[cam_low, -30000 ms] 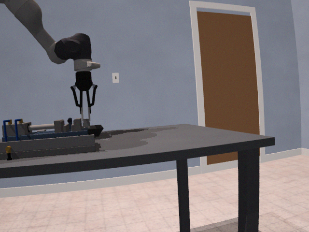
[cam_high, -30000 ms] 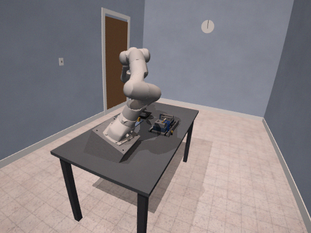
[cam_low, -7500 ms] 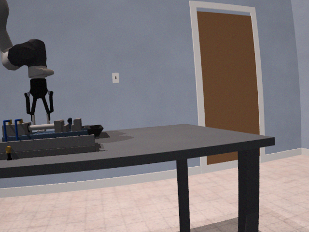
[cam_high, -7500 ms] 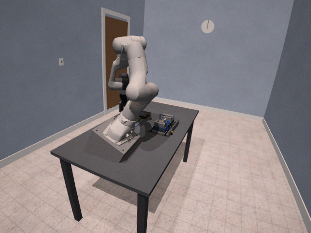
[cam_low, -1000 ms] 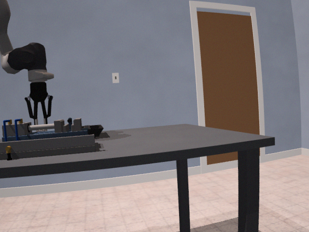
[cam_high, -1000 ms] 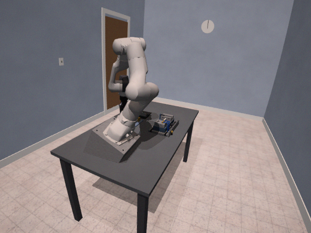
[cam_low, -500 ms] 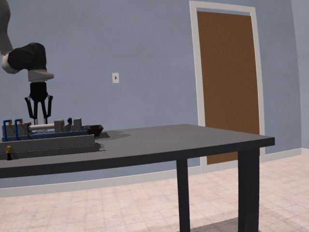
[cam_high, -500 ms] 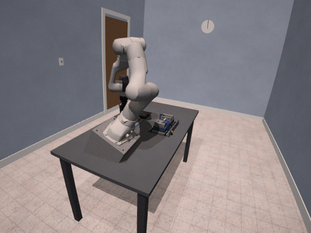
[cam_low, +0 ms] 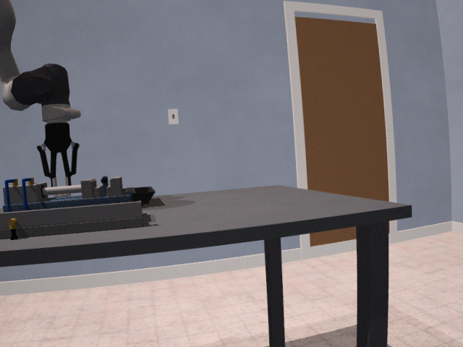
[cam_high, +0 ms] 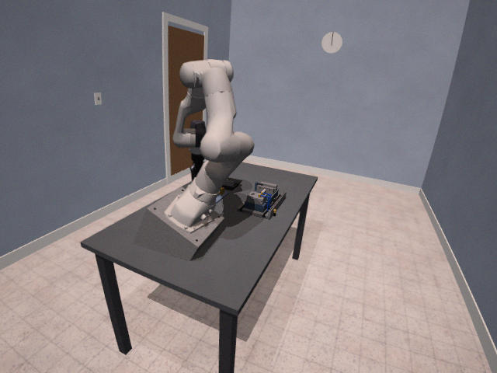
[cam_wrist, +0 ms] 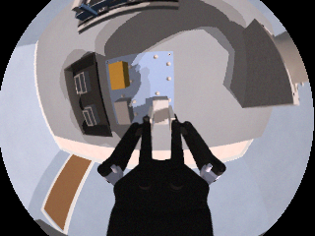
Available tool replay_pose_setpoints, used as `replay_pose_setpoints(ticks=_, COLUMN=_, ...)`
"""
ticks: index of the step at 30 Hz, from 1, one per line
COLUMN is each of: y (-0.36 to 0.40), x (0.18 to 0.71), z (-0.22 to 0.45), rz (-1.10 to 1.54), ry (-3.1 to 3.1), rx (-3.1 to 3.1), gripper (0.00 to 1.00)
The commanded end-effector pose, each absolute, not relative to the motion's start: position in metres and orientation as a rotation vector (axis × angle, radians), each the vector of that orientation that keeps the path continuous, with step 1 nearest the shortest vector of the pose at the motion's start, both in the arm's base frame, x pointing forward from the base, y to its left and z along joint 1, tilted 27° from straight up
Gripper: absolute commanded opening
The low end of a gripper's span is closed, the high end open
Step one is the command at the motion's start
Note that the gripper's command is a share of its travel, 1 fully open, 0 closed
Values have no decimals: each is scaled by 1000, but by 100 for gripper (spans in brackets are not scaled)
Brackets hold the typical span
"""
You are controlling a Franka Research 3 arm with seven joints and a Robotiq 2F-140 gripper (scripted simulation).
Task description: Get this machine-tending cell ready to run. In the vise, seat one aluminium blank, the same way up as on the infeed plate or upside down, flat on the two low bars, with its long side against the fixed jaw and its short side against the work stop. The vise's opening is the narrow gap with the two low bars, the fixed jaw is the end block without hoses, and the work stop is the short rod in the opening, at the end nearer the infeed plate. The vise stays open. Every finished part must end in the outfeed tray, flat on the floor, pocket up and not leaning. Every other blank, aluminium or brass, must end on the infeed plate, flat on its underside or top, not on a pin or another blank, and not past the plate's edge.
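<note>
In the wrist view my gripper (cam_wrist: 160,110) is shut on a grey aluminium blank (cam_wrist: 159,106) at the near edge of the pale infeed plate (cam_wrist: 148,79). I cannot tell if the blank is lifted off the plate. A brass blank (cam_wrist: 118,77) lies on the plate's left side, and another grey blank (cam_wrist: 122,110) lies below it. The black outfeed tray (cam_wrist: 86,94) is left of the plate, with two part-like shapes inside. In the exterior view the gripper (cam_low: 59,181) points down behind the vise (cam_low: 63,194).
The arm's base plate (cam_high: 186,218) sits mid-table, and the arm partly hides the gripper and infeed plate in the top view. The vise (cam_high: 262,196) has blue hoses and a long grey rail in front (cam_low: 71,216). The tray (cam_low: 144,194) is beside it.
</note>
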State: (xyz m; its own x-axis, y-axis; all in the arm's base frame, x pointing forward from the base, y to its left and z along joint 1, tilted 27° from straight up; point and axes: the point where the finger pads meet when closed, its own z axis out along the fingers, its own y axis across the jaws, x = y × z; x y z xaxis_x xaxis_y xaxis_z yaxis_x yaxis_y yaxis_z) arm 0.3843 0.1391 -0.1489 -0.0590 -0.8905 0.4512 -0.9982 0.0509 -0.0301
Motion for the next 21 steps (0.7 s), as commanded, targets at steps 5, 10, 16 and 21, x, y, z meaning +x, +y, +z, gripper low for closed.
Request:
replay_pose_setpoints(ticks=5, y=143, x=384, z=-143, rz=487, ry=-2019, rx=1913, gripper=0)
replay_pose_setpoints(ticks=10, y=150, x=384, z=-130, rz=487, ry=-2019, rx=1913, gripper=0)
replay_pose_setpoints(ticks=16, y=161, x=384, z=-107, rz=487, ry=-2019, rx=1913, gripper=0)
replay_pose_setpoints(ticks=21, y=168, x=384, z=-94, rz=487, ry=-2019, rx=1913, gripper=0)
